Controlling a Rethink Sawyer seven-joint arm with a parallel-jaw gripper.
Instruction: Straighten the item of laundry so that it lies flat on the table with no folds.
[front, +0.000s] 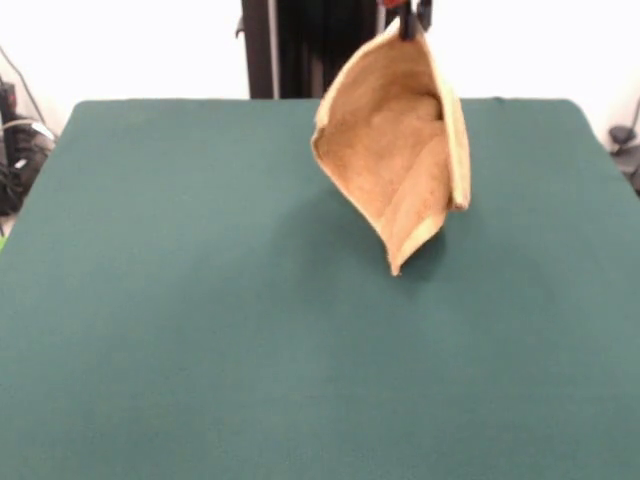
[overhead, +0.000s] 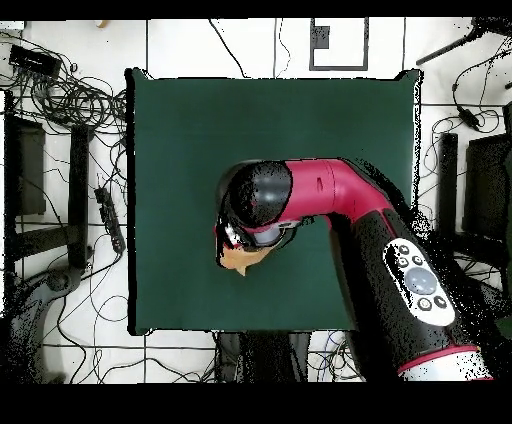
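1. Front view: the towel (front: 395, 150) hangs in the air above the table (front: 200, 330), held up by its top corner at the picture's top edge.
2. Front view: the end effector (front: 407, 18) shows only as dark tips at that top edge, clamped on the towel's upper corner.
3. Front view: the towel is orange-tan and curls into an open cone or pocket, its inner side facing the camera, one edge rolled along the right side.
4. Front view: its lowest point tapers to a tip that sits at or just above the green surface, right of the table's middle; whether it touches cannot be told. A faint shadow lies under it.
5. Front view: the dark pedestal (front: 300, 45) stands behind the table's far edge, and cables (front: 20, 140) lie at the left margin.
6. Overhead view: the red and black arm (overhead: 340, 195) reaches in from the lower right and bends over the table (overhead: 180, 120), its round black head covering most of the towel.
7. Overhead view: only a small tan patch of towel (overhead: 243, 260) peeks out below the arm's head, over the table's nearer half, left of centre. The end effector itself shows just below the arm's head here.
8. Overhead view: cables (overhead: 70, 95) sprawl on the tiled floor round the table.
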